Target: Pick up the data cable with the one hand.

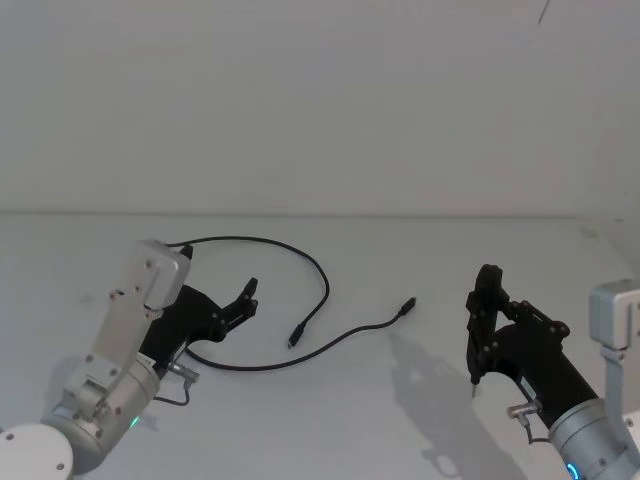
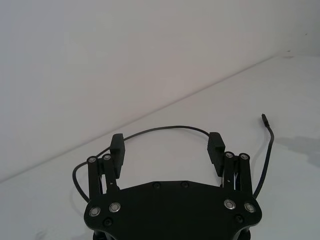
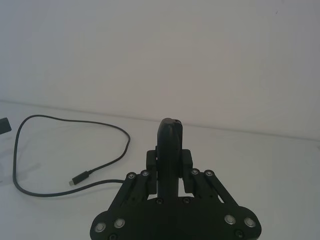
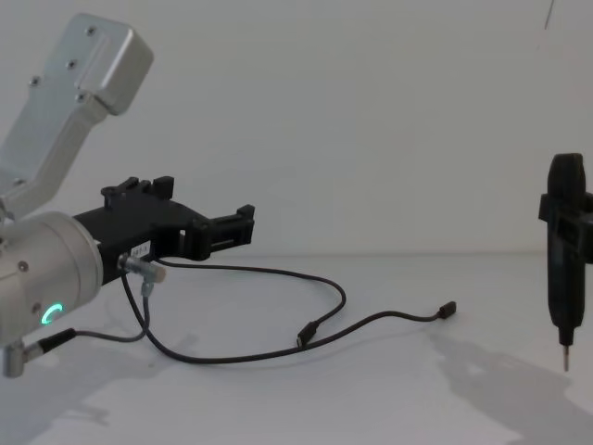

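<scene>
The data cable (image 1: pixel 325 281) lies on the white table in a wide loop, one plug (image 1: pixel 295 340) near the middle and the other (image 1: pixel 408 303) further right. My left gripper (image 1: pixel 248 296) hovers open above the table inside that loop, touching nothing. In the left wrist view its fingers (image 2: pixel 116 145) stand wide apart with the cable (image 2: pixel 170 127) arcing just beyond them. From the chest the left gripper (image 4: pixel 243 227) is above the cable (image 4: pixel 343 297). My right gripper (image 1: pixel 487 300) is off to the right, shut on a slim black pointed tool (image 4: pixel 561 287), well clear of the cable (image 3: pixel 125 140).
A short grey wire with a silver plug (image 4: pixel 139 269) hangs from my left wrist close to the cable's near run. The white table (image 1: pixel 400 400) meets a plain white wall behind. The tool's metal tip (image 4: pixel 565 362) points down at the table.
</scene>
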Robot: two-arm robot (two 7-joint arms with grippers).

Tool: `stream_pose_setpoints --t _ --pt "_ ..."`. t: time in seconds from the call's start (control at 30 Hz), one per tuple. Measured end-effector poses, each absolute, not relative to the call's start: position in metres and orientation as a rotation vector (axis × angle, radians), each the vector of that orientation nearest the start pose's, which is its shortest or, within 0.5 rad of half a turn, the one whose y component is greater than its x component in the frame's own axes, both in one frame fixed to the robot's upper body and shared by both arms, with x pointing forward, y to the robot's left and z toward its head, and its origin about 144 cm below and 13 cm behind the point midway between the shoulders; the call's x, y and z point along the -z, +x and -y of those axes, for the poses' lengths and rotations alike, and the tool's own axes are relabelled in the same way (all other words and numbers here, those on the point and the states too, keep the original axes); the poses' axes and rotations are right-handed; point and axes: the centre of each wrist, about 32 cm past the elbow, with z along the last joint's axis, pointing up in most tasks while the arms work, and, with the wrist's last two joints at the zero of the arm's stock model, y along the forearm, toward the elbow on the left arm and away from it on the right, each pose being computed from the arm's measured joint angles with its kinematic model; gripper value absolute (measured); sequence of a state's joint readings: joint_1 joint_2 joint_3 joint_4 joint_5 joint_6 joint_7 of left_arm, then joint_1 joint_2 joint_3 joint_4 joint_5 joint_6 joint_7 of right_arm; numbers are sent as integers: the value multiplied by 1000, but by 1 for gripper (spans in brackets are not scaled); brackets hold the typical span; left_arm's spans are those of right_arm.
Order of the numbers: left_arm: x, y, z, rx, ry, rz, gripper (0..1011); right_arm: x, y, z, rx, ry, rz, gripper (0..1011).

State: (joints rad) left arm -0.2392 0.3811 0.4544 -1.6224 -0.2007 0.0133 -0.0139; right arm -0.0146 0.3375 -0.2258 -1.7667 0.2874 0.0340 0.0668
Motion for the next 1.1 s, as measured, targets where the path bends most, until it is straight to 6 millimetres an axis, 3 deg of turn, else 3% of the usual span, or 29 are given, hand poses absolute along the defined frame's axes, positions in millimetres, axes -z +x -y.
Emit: stream_pose_setpoints --t 0.73,1.1 --pt "-1205 492 -199 -1120 64 267 1001 -1189 443 237 1229 26 75 279" --pt "-1202 502 -200 -1022 143 227 1001 -1189 443 237 1229 26 75 279"
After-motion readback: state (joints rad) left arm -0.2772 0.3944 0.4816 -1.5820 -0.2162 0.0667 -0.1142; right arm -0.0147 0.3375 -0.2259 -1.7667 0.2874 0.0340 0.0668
